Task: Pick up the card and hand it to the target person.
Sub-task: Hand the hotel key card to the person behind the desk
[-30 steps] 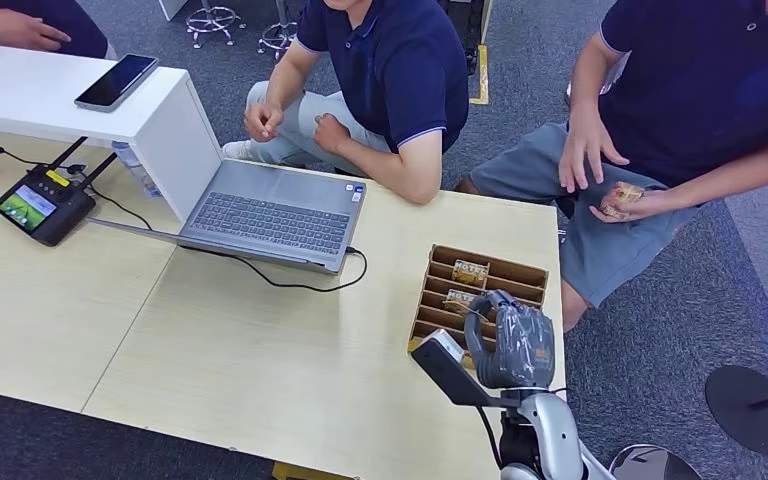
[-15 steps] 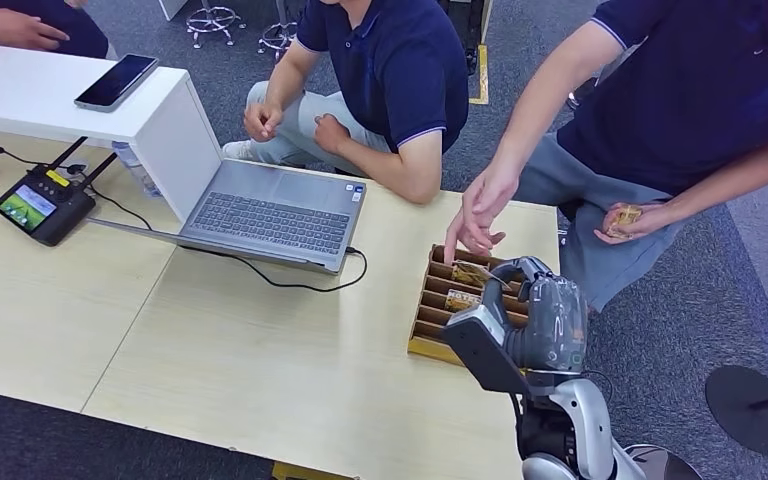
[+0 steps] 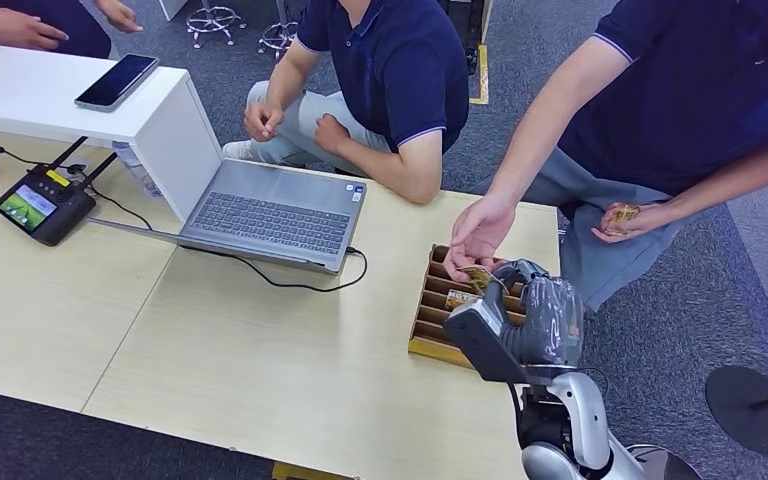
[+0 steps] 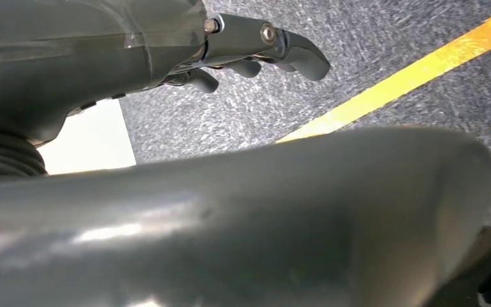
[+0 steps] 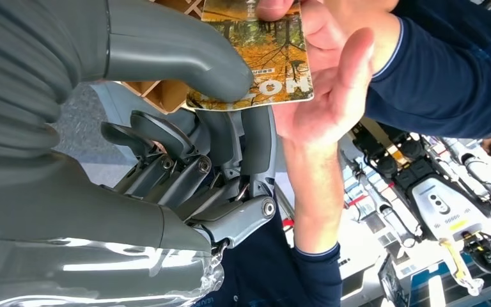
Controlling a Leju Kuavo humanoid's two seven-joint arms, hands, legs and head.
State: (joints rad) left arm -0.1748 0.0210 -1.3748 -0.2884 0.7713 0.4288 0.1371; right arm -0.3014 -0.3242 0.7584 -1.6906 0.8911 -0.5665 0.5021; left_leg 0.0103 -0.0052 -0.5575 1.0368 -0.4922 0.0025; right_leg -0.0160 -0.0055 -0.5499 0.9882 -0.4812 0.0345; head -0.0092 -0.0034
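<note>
The card (image 5: pixel 262 57), printed with autumn trees, is pinched between the thumb and a finger of my right hand (image 5: pixel 185 160). A person's hand (image 5: pixel 332 89) grips the card's far end at the same time. In the head view my right hand (image 3: pixel 540 320) is raised over the wooden slotted tray (image 3: pixel 430 325), with the card (image 3: pixel 477 276) at its fingertips and the person's hand (image 3: pixel 475 235) reaching down onto it. My left hand (image 4: pixel 256 54) hangs over the carpet with its fingers loosely apart and nothing in them.
Another card (image 3: pixel 457 298) stands in a tray slot. The same person holds a small stack of cards (image 3: pixel 622 218) in the other hand. A laptop (image 3: pixel 270 215), its cable, a controller (image 3: pixel 42 205) and a white box with a phone (image 3: pixel 115 80) occupy the table's far left. A second person sits behind the laptop.
My right hand rose from the tray with the card and moved toward the person at the right. That person's hand came down from the lap and took hold of the card.
</note>
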